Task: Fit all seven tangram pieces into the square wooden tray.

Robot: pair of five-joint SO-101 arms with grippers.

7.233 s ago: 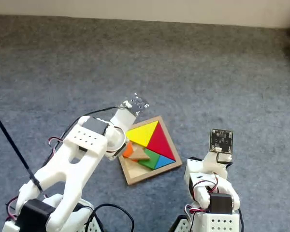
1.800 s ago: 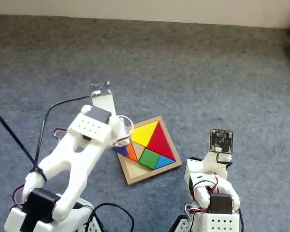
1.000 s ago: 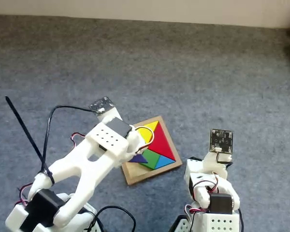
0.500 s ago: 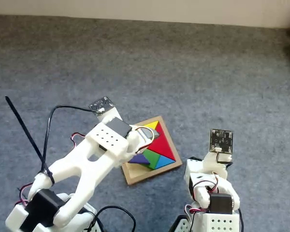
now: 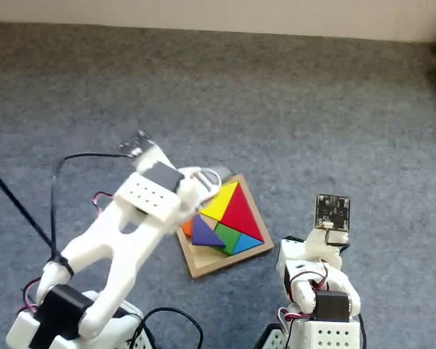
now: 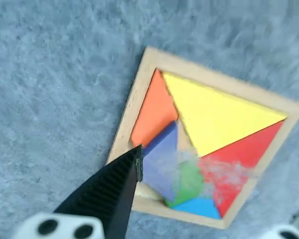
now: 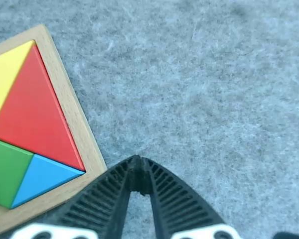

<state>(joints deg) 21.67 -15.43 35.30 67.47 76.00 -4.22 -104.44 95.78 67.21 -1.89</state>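
A: The left arm sits farther back than 0.5 s ago, uncovering the purple piece (image 5: 203, 233) in the wooden tray (image 5: 232, 260) on the carpet.
B: Lying flat?
A: Can't tell; its edge blurs over green. 6 colours show.
B: Grippers?
A: Left gripper (image 5: 211, 177) unclear; right gripper (image 7: 139, 175) closed, empty, beside the tray.

Tray (image 5: 232, 262) sat on carpet (image 5: 312, 109), near the front, between the arms. Tangram pieces (image 5: 229, 211) lay inside it. Left arm (image 5: 131, 225) hung over its left side; right pincer (image 7: 138, 167) sat just off its right edge.
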